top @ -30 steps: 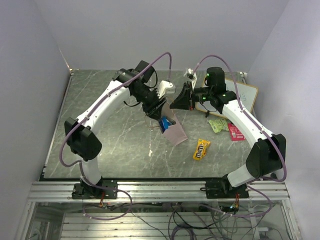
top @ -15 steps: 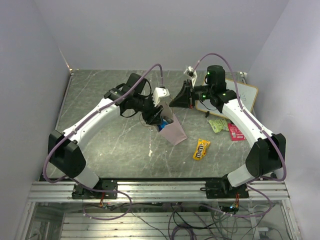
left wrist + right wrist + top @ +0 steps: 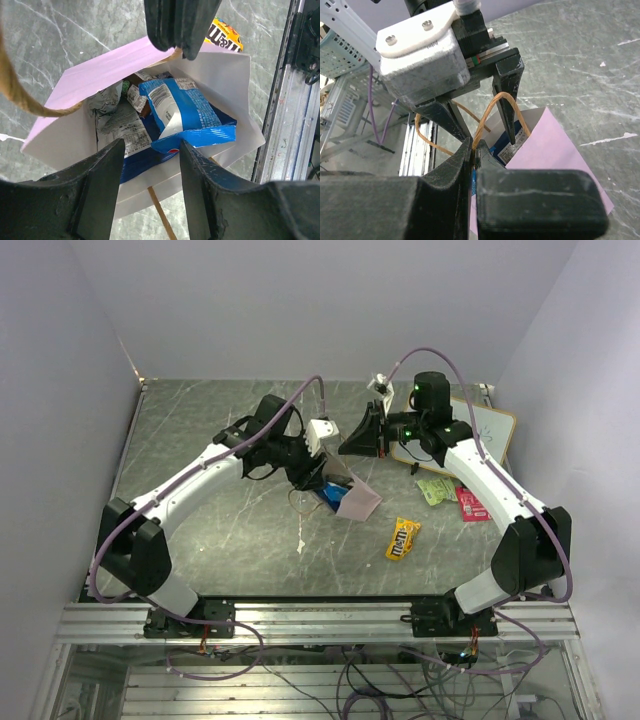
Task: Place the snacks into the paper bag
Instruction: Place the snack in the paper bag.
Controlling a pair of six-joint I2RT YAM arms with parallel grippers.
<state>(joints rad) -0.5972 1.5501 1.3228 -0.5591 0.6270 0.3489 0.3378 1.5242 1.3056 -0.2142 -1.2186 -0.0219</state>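
From above, one paper bag sat tilted near the middle of the table, well apart from every edge. Three packets lay outside it to the right: yellow M&M's near the bag, a green one and a pink-red one close to the right edge. One white board stood at the far right corner. The left gripper was at the bag's mouth, with the right gripper just beside it on the far side.

In the left wrist view, the left gripper had its fingers apart over the open mouth, gripping nothing. Four packets showed inside the bag: a blue-white one on top, a silver-grey one, a dark blue one beneath, and a brown bar partly hidden. The bag's walls stood out beyond both fingers. The right gripper hung at the far rim, and the M&M's lay past it.

In the right wrist view, the right gripper was closed tight on one thin handle. A second loop hung free. The left gripper stood spread just behind, over the bag.
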